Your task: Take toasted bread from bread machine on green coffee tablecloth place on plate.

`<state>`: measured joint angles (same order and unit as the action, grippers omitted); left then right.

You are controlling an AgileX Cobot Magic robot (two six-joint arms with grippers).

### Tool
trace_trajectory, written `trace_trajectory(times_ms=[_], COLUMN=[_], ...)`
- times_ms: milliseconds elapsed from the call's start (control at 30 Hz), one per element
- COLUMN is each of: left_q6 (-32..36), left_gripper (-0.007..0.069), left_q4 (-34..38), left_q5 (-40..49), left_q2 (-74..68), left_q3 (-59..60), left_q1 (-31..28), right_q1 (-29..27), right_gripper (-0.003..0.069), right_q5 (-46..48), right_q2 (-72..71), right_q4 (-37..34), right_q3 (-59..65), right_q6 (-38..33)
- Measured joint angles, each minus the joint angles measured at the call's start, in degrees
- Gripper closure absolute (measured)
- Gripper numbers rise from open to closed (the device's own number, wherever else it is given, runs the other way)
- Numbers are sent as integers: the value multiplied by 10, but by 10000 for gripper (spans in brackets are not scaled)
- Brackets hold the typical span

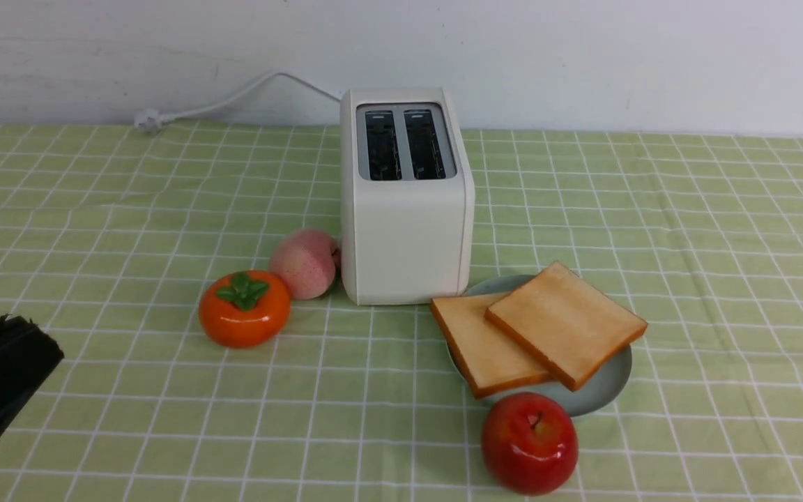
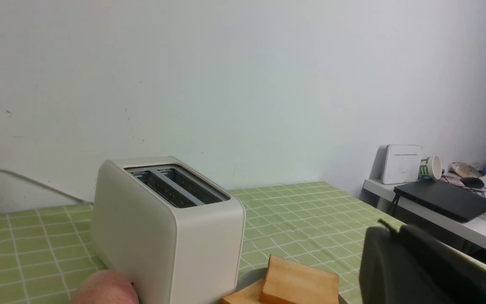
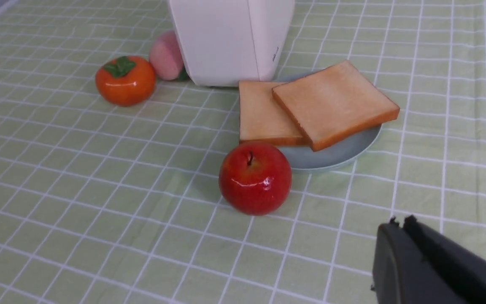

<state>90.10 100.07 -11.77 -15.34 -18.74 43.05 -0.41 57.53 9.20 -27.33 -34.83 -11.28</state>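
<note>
- Your right jaws sit in the lower right corner of the right wrist view, pressed together with nothing between them and touching nothing.
- Your left jaws are the same: closed and empty. They show as the black tip at the lower left edge of the front view, above the green coffee tablecloth (image 1: 722, 244) on the bench.
- Looking out from the right jaws, the first thing in the way is a red apple (image 3: 255, 178), just beside the near rim of the plate (image 3: 336, 158). The toasted bread is up-frame past it, around the upper middle of that view.
- Both slices lie flat on the plate. The upper slice (image 1: 566, 322) is turned corner-on and overlaps the lower slice (image 1: 479, 348), which hangs a bit over the plate's left rim.
- They're square, so there's no real long axis to line up with, only thin crust edges.
- The bread machine (image 1: 405, 230) stands just behind the plate at frame centre, and both slots look dark and empty.
- The persimmon (image 1: 244, 308) and peach (image 1: 304, 263) sit to its left, between your left jaws and the toaster.
- The plate is right of centre, well apart from the left jaws, so I'd say your right arm is nearer.
- I reckon the job's basically done. There's nothing left to pull, so just keep clear of the apple.
</note>
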Motion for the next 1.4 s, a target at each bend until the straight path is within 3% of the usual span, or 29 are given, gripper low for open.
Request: trace_trajectory(times_ms=[300, 433, 733, 833, 1067, 1400], left_q6=[0, 0, 0, 0, 0, 0], left_gripper=[595, 592, 585, 585, 582, 571], left_q4=[0, 0, 0, 0, 0, 0], left_q5=[-1, -1, -2, -2, -2, -2], left_q2=[0, 0, 0, 0, 0, 0], left_q3=[0, 0, 0, 0, 0, 0], left_q1=[0, 0, 0, 0, 0, 0], right_q1=[0, 0, -1, -1, -1, -1], right_gripper=[646, 645, 678, 678, 678, 676], right_q5=[9, -15, -264, -321, -342, -342], right_q2=[-1, -1, -66, -96, -98, -98], right_q4=[-4, 30, 137, 174, 225, 235], right_q3=[26, 30, 204, 297, 355, 355], right_q6=[0, 0, 6, 59, 165, 191])
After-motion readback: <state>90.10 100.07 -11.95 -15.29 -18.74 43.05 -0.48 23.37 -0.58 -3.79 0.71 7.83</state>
